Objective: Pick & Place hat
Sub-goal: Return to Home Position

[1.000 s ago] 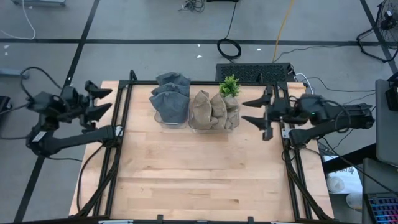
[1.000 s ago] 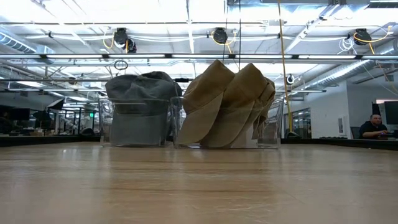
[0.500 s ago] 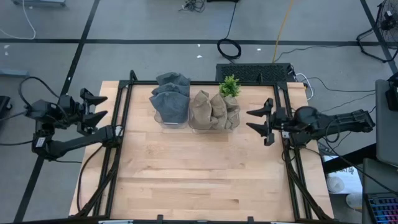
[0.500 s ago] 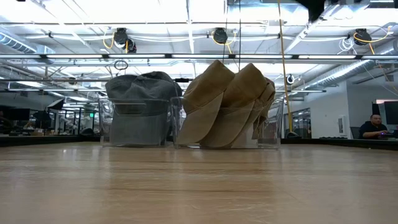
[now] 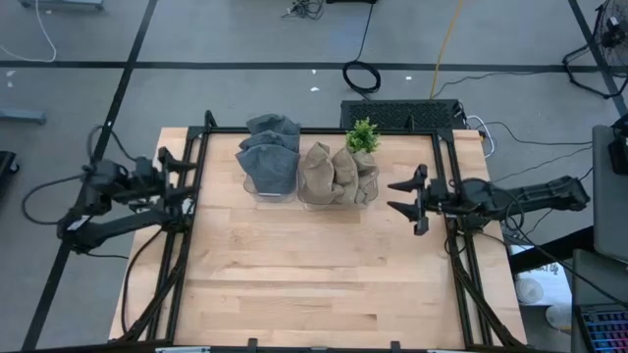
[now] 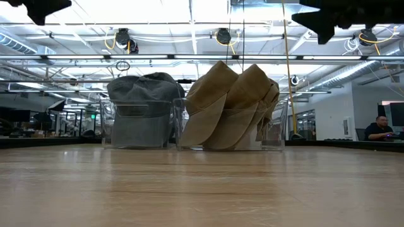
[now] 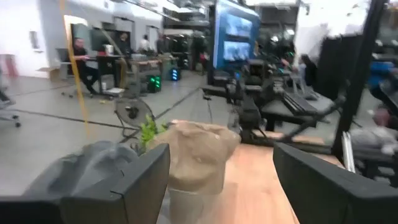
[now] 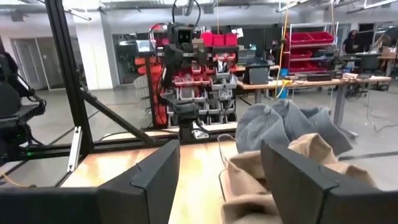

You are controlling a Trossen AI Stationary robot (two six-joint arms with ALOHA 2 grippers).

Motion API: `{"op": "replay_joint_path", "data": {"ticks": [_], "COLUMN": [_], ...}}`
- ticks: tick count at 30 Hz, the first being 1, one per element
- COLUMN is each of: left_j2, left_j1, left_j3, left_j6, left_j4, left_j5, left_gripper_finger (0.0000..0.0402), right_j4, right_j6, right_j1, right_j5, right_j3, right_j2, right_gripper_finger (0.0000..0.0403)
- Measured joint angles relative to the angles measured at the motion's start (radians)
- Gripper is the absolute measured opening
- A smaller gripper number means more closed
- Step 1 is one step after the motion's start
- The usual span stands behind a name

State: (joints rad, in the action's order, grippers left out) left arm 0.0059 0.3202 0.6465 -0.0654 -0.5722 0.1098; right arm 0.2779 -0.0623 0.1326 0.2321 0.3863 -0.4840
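Blue caps (image 5: 270, 155) sit heaped in the left clear bin (image 6: 106, 126) at the back of the worktop (image 5: 314, 284), tan caps (image 5: 339, 175) are crammed in the second bin (image 6: 276, 132) right beside it, and a little green plant (image 5: 362, 135) stands just behind those. Left tool (image 5: 182, 175) hangs over the worktop's left edge, fingers apart, and the right tool (image 5: 405, 195) is half open near the right edge, both well apart from the bins. Since half a second back the left tool has swung in from beyond the edge, and both tools now poke into the low view's top corners where only the right one showed.
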Motion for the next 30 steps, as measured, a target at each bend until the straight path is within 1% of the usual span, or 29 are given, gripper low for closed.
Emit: {"op": "replay_joint_path", "data": {"ticks": [2,5,9,12,17,20,26,30], "left_j2": [0.000,0.000,-0.001,0.000,-0.001,-0.001,-0.001,-0.001], "left_j1": [0.000,0.000,0.000,0.000,0.000,0.000,0.000,0.000], "left_j3": [-0.027,-0.082,-0.141,-0.179,-0.226,-0.258,-0.349,-0.423], "left_j6": [0.019,0.012,0.012,0.012,-0.025,-0.025,-0.052,-0.053], "left_j4": [0.015,0.051,0.176,0.230,0.250,0.290,0.356,0.467], "left_j5": [0.030,0.043,0.063,0.066,0.068,0.078,0.076,0.013], "left_gripper_finger": [0.0294,0.0294,0.0294,0.0294,0.0294,0.0294,0.0294,0.0294], "right_j4": [0.006,0.011,0.069,0.109,0.115,0.115,0.115,0.112], "right_j6": [0.003,-0.009,-0.013,-0.004,-0.001,-0.001,-0.004,-0.004], "right_j1": [0.000,0.000,0.000,0.000,0.000,0.000,0.000,0.000], "right_j5": [0.000,-0.001,-0.002,-0.002,-0.002,-0.002,-0.002,-0.002], "right_j3": [-0.034,-0.090,-0.152,-0.188,-0.222,-0.238,-0.252,-0.253], "right_j2": [0.023,0.053,0.089,0.107,0.131,0.139,0.150,0.151], "right_gripper_finger": [0.0212,0.0212,0.0212,0.0212,0.0212,0.0212,0.0212,0.0212]}}
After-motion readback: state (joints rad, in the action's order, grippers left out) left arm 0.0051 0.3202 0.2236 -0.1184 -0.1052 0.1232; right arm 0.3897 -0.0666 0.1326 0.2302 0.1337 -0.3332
